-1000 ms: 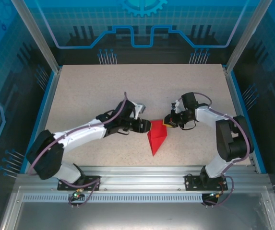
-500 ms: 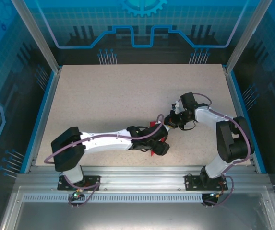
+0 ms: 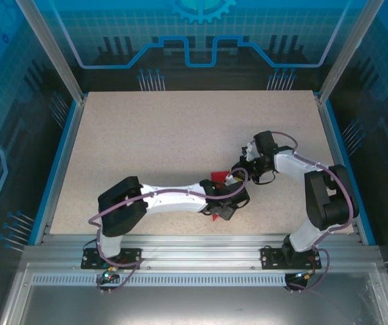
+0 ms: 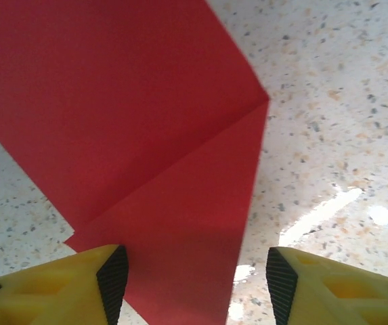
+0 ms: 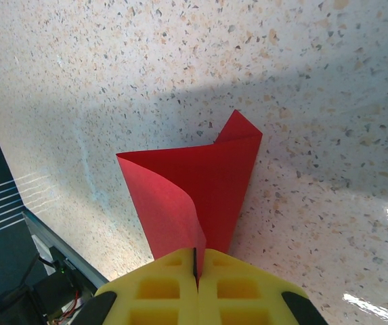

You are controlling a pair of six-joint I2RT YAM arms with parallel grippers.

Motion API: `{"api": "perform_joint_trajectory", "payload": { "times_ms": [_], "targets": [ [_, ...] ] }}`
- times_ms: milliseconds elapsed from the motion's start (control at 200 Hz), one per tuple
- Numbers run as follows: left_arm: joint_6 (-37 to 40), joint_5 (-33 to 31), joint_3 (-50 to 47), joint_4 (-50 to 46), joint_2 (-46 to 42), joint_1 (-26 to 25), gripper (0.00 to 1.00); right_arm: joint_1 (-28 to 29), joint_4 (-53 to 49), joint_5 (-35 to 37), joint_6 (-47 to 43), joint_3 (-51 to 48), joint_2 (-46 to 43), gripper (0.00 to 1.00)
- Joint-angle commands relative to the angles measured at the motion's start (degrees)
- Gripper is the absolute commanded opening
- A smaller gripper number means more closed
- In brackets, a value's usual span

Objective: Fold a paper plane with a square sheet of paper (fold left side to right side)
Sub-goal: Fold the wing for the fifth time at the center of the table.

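Now the left gripper [image 4: 197, 271], jaws apart, has swung from beside the square sheet of paper [image 4: 133, 101] to over it; right gripper [image 5: 195, 261] pinches its edge. Creasing likely follows.

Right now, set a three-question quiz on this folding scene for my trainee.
1. True or false: the right claw is shut on an edge of the red paper.
2. Pick one. The left claw is: A) open over the paper, B) shut on the paper, C) holding a pencil.
3. Short answer: what surface is under the paper?

Key: 1 true; 2 A; 3 the speckled table.
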Motion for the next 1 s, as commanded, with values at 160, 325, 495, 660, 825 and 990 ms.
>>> {"api": "perform_joint_trajectory", "payload": {
  "times_ms": [160, 325, 495, 660, 825, 990],
  "targets": [
    [-1.5, -2.9, 2.4, -3.9, 2.9, -0.4, 0.52, 1.1, -2.1, -0.1, 0.0, 1.6, 1.3, 0.00],
    [-1.4, -2.7, 2.4, -3.9, 2.9, -0.4, 0.40, 1.4, -2.6, 0.2, -0.4, 2.0, 1.5, 0.00],
    [-1.4, -2.0, 2.3, -3.7, 2.9, -0.2, 0.29, 1.5, -3.9, 0.6, -1.6, 2.6, 1.6, 0.02],
    [-1.3, -0.8, 2.1, -3.3, 3.1, 0.2, 0.25, 1.6, -4.7, 1.2, -2.7, 2.9, 1.8, 0.07],
    [-1.1, 0.4, 2.4, -3.2, 3.6, 0.6, 0.24, 1.5, -5.2, 1.5, -3.5, 3.2, 1.9, 0.14],
    [-0.7, 2.6, 3.1, -3.3, 5.0, 1.2, 0.22, 0.2, -6.2, 2.5, -4.2, 2.7, -0.1, 0.26]
  ]
}}
